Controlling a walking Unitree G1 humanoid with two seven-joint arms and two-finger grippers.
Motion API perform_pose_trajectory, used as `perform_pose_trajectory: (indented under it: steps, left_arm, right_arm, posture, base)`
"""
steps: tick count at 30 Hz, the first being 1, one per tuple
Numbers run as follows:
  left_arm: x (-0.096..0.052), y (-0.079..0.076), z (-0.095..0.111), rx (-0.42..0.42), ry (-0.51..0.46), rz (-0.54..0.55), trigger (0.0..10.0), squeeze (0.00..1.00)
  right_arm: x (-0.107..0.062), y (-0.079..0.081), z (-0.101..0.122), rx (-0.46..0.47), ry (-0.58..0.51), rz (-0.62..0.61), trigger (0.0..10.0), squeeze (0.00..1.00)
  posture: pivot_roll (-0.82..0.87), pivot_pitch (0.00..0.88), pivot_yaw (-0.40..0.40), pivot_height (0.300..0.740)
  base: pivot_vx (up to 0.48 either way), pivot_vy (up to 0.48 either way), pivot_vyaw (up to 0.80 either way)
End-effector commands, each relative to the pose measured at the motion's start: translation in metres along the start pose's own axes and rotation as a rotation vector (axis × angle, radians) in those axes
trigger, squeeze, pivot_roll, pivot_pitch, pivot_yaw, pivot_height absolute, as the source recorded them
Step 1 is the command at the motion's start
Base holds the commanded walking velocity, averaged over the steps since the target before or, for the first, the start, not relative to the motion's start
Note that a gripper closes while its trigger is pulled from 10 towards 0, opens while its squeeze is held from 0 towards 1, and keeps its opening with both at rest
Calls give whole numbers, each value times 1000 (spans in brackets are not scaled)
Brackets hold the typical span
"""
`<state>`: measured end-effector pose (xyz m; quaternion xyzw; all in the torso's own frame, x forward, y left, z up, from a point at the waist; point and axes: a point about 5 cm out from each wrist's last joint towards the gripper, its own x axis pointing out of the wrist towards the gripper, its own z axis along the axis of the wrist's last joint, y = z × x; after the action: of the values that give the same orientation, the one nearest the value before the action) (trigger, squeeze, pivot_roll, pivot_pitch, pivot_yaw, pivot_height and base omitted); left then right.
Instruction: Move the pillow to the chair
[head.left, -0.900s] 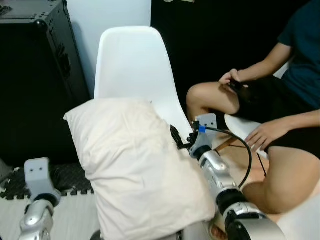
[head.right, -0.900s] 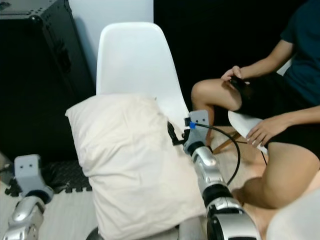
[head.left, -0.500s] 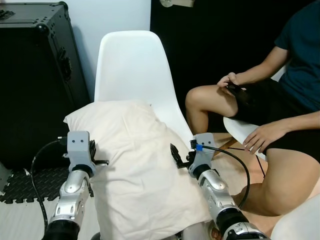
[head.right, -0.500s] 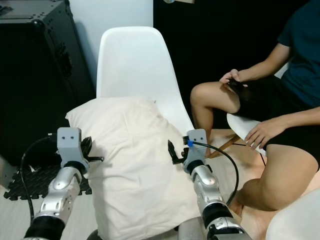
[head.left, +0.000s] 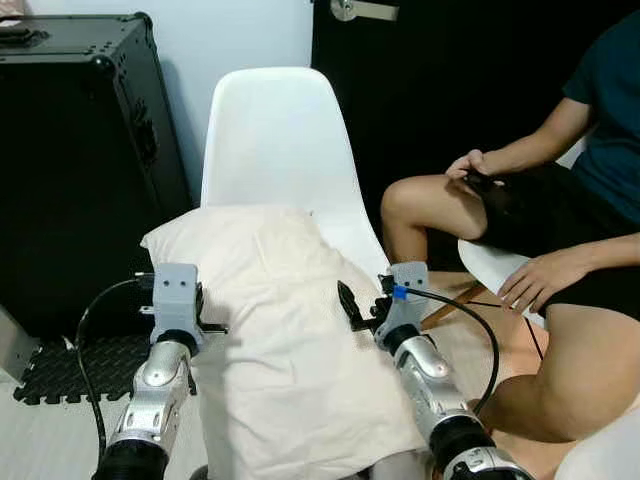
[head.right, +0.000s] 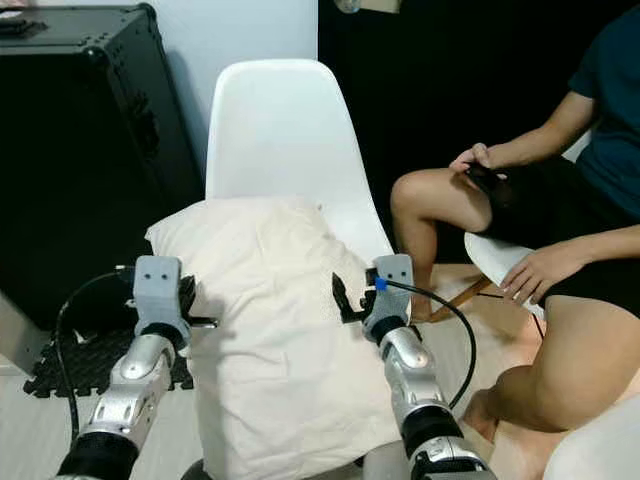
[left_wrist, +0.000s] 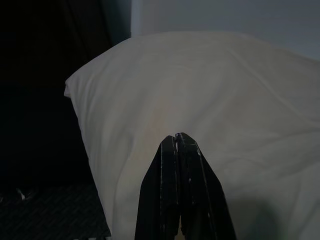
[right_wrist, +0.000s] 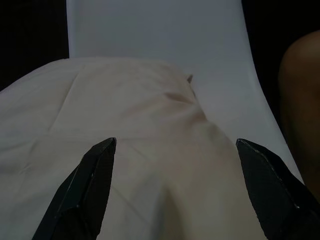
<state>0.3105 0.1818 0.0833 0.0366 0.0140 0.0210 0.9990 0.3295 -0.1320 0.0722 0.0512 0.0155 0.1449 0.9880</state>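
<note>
Pillow (head.left: 280, 330) laid on the chair (head.left: 275, 140), flanked by both grippers.
The left gripper (left_wrist: 178, 141) is held at the pillow's left edge, its fingers pressed together on nothing; the right gripper (right_wrist: 175, 150) is held at the right edge, fingers spread wide. A person (head.left: 560, 220) is seated to the right.

Our two arms (head.left: 150, 400) are silver with black joint rings. Each wrist carries a grey box (head.left: 176, 292) with small dark screws and a looping black cable (head.left: 488, 335). The right box has a blue tag (head.left: 402, 292). The gripper fingers (left_wrist: 182, 195) are long and black.
</note>
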Motion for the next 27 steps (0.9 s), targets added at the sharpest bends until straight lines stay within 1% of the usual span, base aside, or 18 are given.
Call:
perform_pose_trajectory:
  steps: [1,5,17,22,27]
  left_arm:
    - [-3,-2,-3,9,8,-7,10000,0]
    - [-3,-3,-3,7,9,-7,10000,0]
    - [-4,-4,-3,24,9,-17,10000,0]
    - [-3,-5,-2,26,8,-19,10000,0]
    - [-2,-6,0,36,4,-32,10000,0]
  right_arm:
    - [-2,-3,-2,9,9,-14,10000,0]
    - [-2,-2,-2,9,8,-13,10000,0]
    - [-1,1,0,10,4,0,10000,0]
    - [-1,1,0,10,3,-1,10000,0]
    - [-3,-1,-1,9,7,-8,10000,0]
  posture:
    - [-6,43,-16,593]
    - [-3,41,-15,606]
    - [-1,38,-16,661]
    - [-2,38,-14,681]
    - [-4,35,-8,711]
  base:
    - [0,0,0]
    - [0,0,0]
    - [0,0,0]
    - [0,0,0]
    - [0,0,0]
